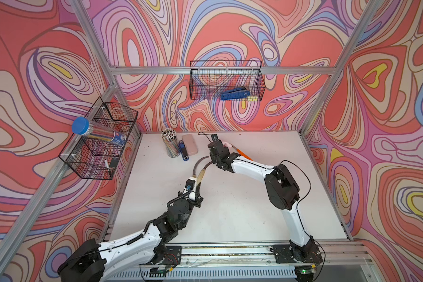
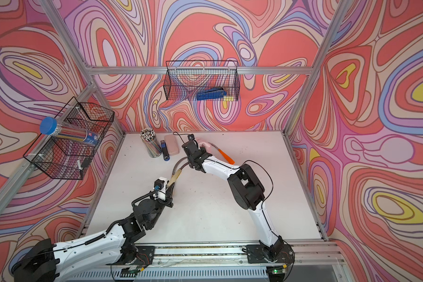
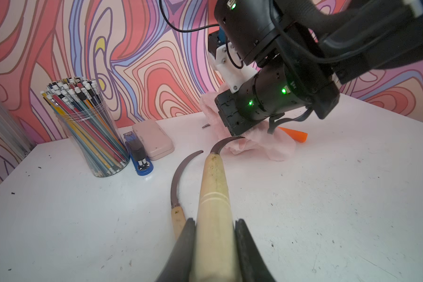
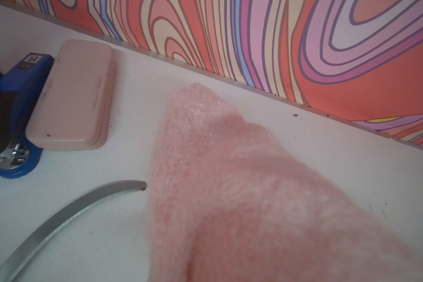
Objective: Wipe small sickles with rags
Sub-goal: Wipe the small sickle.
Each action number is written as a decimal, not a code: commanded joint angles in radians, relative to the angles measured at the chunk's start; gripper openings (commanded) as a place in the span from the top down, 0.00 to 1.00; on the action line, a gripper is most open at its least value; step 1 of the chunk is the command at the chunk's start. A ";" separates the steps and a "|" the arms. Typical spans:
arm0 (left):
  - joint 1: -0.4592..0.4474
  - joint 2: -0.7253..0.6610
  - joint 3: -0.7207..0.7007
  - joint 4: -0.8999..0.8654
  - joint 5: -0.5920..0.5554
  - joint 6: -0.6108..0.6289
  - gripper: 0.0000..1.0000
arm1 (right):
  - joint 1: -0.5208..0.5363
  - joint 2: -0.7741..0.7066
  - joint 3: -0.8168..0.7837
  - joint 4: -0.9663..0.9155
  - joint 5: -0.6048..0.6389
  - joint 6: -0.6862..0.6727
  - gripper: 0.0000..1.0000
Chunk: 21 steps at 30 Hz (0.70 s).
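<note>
We are in the wiping step, working on one wooden-handled sickle (image 3: 214, 185). The left gripper (image 3: 215, 224) has its jaws pinching the pale handle from both sides, with the curved blade pointing away toward the far wall. The blade's tip end shows in front of the pink rag (image 3: 266, 149), which hangs over the table (image 1: 230, 207) near the back. The right gripper (image 3: 238, 134) holds the rag up above the table. Its jaws are buried in the fluff, closed tight on the rag as far as we can judge. A second wooden-handled sickle (image 3: 174, 188) lies flat on the table just beside the held one and is not gripped. The orange-handled sickle (image 3: 294, 134) lies behind the rag, its blade largely covered by it. Only the tip end of the held blade is near the rag, so we judge most of the blade is not yet wiped. The next move calls for a firm left grip while the right gripper draws the rag along the curve toward the handle. It should press lightly and stay clear of the loose sickle alongside. The orange one may drag along with the rag.
</note>
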 commanded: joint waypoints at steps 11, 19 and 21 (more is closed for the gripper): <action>-0.003 0.019 0.004 0.056 -0.016 -0.010 1.00 | 0.105 -0.263 -0.250 0.161 -0.264 0.100 1.00; -0.004 0.014 0.003 0.050 -0.016 -0.012 1.00 | 0.190 -0.305 -0.287 0.178 -0.358 0.107 1.00; -0.003 0.012 0.003 0.049 -0.015 -0.014 1.00 | 0.196 -0.303 -0.290 0.178 -0.363 0.117 1.00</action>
